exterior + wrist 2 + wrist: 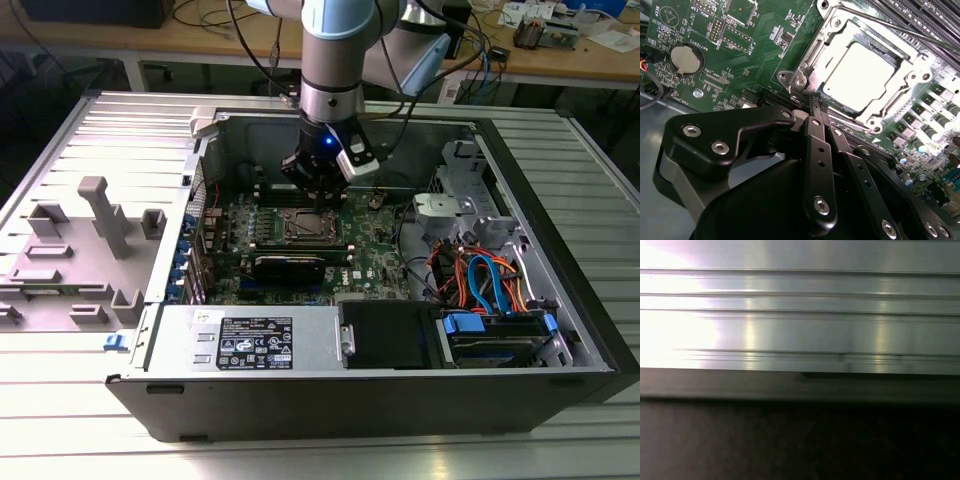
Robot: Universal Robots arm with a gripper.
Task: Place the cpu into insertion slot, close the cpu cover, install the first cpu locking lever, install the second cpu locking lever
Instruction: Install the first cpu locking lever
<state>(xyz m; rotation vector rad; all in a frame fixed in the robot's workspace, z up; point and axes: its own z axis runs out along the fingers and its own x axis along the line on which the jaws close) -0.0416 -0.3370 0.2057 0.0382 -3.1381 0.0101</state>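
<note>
Pincer: the gripper [816, 100] had its two black fingers pressed together with nothing between them, the tips just beside the near edge of the socket frame at the centre of the second wrist view.
Likely reason: pressed-together fingers make a narrow pusher, which suits working a thin lever wire rather than carrying a part; this is a judgement.
Cpu: the cpu [858, 75] lay flat in the insertion slot [306, 227], its pale metal top showing in the upper right of the second wrist view.
Cover: the cpu cover [900, 60] lay down around the chip, its frame framing the lid, so it appeared closed.
Lever: a thin locking lever [890, 27] ran as a bright wire along the far side of the socket, toward the frame's upper right; whether it was latched I cannot tell.
Board: the green motherboard [760, 30] carried a coin cell [686, 57] in the upper left of the second wrist view.
Crowding: in the exterior view the computer case [300, 395] walled the work in, with a black card [290, 266] just below the socket and a tangle of cables [480, 280] at the right.
Outside: a grey fixture tray [80, 250] sat at the left of the exterior view, well apart.
</note>
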